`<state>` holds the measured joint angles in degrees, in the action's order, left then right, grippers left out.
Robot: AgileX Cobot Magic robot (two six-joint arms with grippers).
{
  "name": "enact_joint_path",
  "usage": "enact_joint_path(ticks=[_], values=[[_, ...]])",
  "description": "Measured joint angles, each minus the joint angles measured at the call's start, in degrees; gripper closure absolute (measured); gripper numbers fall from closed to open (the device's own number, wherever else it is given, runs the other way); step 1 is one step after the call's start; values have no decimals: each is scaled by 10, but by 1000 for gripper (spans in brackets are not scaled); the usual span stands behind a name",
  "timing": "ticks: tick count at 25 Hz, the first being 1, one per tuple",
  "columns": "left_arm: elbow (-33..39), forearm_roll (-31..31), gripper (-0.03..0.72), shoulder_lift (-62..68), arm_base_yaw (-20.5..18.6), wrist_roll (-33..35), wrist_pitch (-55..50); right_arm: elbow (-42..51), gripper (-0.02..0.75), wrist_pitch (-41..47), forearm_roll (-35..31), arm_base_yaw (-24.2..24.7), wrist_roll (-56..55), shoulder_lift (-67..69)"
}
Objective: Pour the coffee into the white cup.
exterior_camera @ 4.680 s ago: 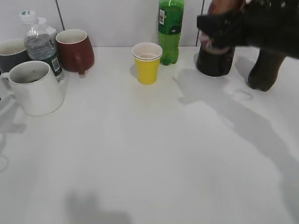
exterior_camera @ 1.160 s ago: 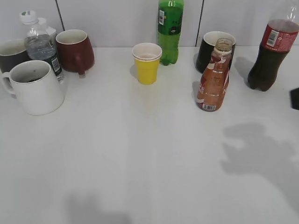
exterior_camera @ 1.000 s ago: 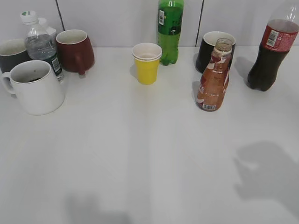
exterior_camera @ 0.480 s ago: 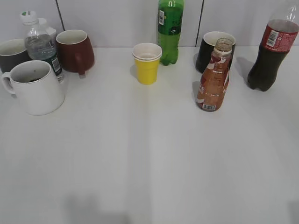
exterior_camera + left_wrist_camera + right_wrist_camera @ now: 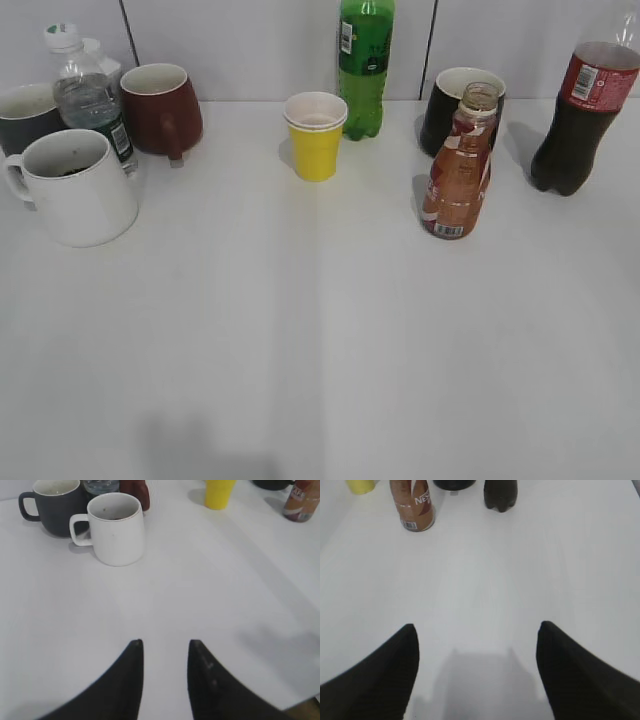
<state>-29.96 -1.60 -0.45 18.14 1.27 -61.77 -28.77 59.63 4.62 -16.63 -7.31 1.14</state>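
Observation:
The coffee bottle (image 5: 458, 170), curvy with an orange-brown and white label and no cap, stands upright on the table at centre right; the right wrist view shows it (image 5: 414, 507) at the top left. The white cup (image 5: 78, 187), a large mug with its handle to the left, stands at the far left; it also shows in the left wrist view (image 5: 118, 527). My left gripper (image 5: 165, 642) is open and empty above bare table, well short of the white cup. My right gripper (image 5: 476, 627) is wide open and empty, well back from the coffee bottle. Neither gripper shows in the exterior view.
Behind the white cup stand a dark grey mug (image 5: 24, 115), a water bottle (image 5: 88, 95) and a dark red mug (image 5: 160, 108). A yellow paper cup (image 5: 315, 135), a green soda bottle (image 5: 363, 65), a black mug (image 5: 450, 105) and a cola bottle (image 5: 580, 115) line the back.
The right arm, which earlier reached over the back right, has left the exterior view. The coffee bottle now stands free on the table. The arm's shadow slid off the bottom right.

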Motion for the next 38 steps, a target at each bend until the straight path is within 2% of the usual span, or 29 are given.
enact_joint_path(ticks=[18,22,30,33,38], values=[[2,3,452,0,-3,1,6,0,167,0,0,0,0,0],[2,3,452,0,-39,2,6,0,167,0,0,18,0,0],[2,3,452,0,-148,2,6,0,167,0,-1,103,-1,-14],[2,3,452,0,-165,2,6,0,167,1,-1,121,-1,-16],[2,4,452,0,-171,2,6,0,167,1,-2,125,-1,-16]])
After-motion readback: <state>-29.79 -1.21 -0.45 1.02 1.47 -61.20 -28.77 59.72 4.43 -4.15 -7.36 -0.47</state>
